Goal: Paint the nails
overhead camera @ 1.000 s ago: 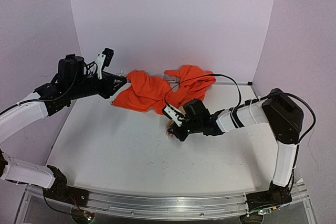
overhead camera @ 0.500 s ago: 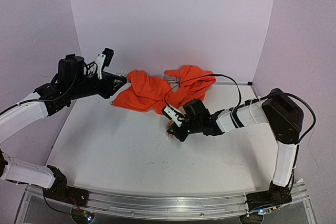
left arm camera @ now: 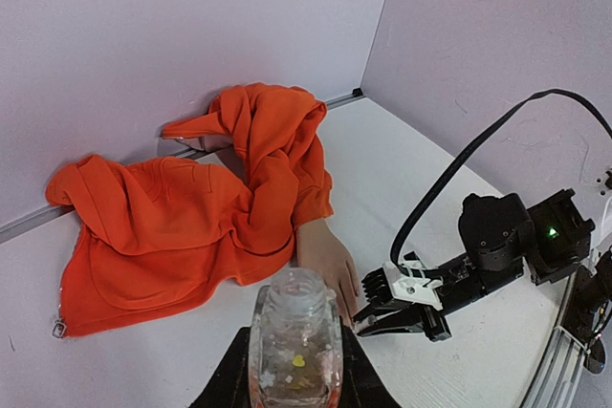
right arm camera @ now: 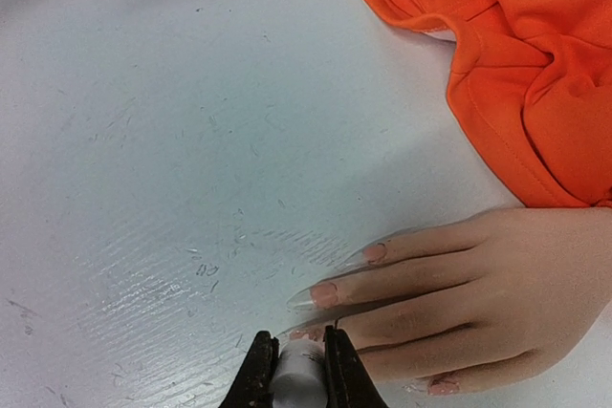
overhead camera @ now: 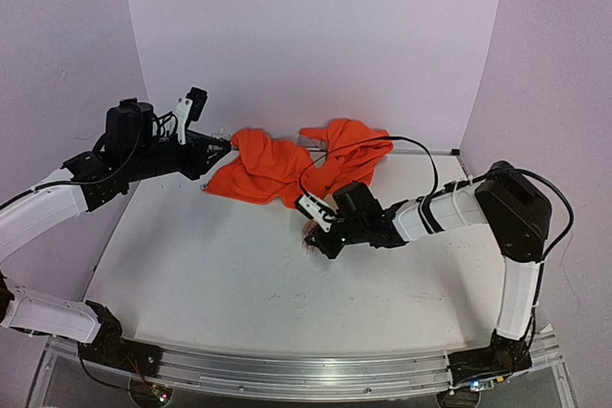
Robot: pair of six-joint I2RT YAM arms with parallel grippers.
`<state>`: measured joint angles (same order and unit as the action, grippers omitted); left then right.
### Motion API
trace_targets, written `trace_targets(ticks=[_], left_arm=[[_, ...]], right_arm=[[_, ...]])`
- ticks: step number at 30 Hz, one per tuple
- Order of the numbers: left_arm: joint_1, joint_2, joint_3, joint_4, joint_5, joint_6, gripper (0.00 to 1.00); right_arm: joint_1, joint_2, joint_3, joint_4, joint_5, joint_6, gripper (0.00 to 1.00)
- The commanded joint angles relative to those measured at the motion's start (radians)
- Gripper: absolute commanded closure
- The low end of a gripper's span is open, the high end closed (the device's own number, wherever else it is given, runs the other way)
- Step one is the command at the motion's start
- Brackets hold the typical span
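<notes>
Our right fingers were clamped on a small pale stub, low over the counter and just beside the nails of the hand, which lay flat. Beyond, the orange sleeve lay bunched near the wall. Our left fingers gripped a clear jar.

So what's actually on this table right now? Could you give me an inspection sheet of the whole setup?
Surface: white table, lightly scuffed.
Job's things: mannequin hand lying palm down, its nails long and pale; orange sleeve bunched behind it by the wall.
Clutter: nothing seen.
Tools: left tool shut on a clear bottle, raised at the back left; right tool shut on a small pale cap, right at the fingertips.
Cables: black cable arching above the right arm.
Surroundings: plain lilac walls.
</notes>
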<state>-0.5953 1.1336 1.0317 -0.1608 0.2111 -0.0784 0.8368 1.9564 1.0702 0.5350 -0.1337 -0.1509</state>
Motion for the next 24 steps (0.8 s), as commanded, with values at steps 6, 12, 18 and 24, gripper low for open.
trace_targets(ticks=[6,12,18,24], left_arm=[[0.005,-0.013,0.008,0.030,0.014,0.008,1.00],[0.005,-0.015,0.009,0.030,0.016,0.008,1.00],[0.005,-0.014,0.008,0.029,0.017,0.008,1.00],[0.005,-0.015,0.007,0.029,0.019,0.006,1.00]], right_arm=[[0.007,0.025,0.033,-0.016,-0.011,0.002,1.00],[0.006,0.024,0.035,-0.018,-0.048,-0.004,1.00],[0.009,0.015,0.034,-0.021,-0.089,-0.004,1.00],[0.009,-0.045,0.006,0.011,-0.094,0.005,1.00]])
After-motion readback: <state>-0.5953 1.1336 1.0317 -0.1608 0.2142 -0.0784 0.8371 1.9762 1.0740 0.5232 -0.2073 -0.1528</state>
